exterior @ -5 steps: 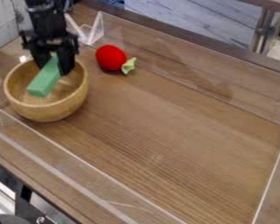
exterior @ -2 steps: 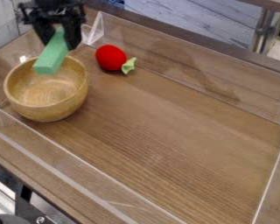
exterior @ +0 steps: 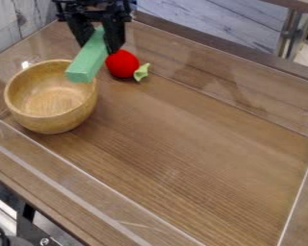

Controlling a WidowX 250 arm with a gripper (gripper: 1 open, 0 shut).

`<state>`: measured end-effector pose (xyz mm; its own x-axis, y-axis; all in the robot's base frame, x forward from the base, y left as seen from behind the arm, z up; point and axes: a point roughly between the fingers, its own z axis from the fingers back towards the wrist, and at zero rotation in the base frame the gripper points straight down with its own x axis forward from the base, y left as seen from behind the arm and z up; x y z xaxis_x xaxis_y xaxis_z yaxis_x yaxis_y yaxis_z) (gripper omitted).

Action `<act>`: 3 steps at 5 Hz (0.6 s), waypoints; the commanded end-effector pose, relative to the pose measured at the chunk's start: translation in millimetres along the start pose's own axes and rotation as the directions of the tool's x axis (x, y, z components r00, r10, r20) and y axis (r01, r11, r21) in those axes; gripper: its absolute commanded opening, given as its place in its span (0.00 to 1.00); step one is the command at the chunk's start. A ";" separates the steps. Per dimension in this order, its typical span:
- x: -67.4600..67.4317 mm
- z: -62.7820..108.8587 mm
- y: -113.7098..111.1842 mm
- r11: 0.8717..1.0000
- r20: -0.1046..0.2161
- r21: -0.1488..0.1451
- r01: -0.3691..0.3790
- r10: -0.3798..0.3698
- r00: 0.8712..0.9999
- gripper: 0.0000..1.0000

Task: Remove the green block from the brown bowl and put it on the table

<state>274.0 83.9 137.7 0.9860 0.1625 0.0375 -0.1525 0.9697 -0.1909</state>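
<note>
Camera view, my gripper [exterior: 97, 38]: I have it clamped shut on the upper end of the green block [exterior: 89, 60], pointing almost straight down near the top edge of the picture.
Camera view, green block: it hangs tilted from my jaws, lower end toward the left, clear of the brown bowl [exterior: 49, 95] and above the bowl's far right rim.
Camera view, brown bowl: it sits empty on the wooden table [exterior: 195, 135], just left of and below the block.
Camera view, neighbour: a red strawberry toy [exterior: 124, 64] with a green leaf end lies on the table just right of the block, partly behind it from this angle.
Risk, grip: I hold only one end of a long block, so I judge it could swing or slide out if I move sharply.
Risk, drop point: released here, the low end may clip the bowl's rim and tumble back inside, undoing the removal.
Risk, collision: lowering straight down could knock the strawberry toy or nudge the bowl.
Risk, boundary: a clear wall [exterior: 221, 48] runs along the back of the table; I cannot tell how near it my gripper is.
Safer target: the bare wood in front and to the right looks best.
</note>
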 end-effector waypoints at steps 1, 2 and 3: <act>-4.5 5.4 -29.1 0.997 0.040 0.002 0.074 -0.074 0.997 0.00; -13.3 -11.0 -55.1 0.992 0.024 0.003 0.128 -0.128 0.991 0.00; -19.4 -26.8 -71.4 0.987 0.021 0.011 0.162 -0.162 0.987 0.00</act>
<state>264.3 5.9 108.4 0.9996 0.0014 0.0276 0.0037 0.9831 -0.1829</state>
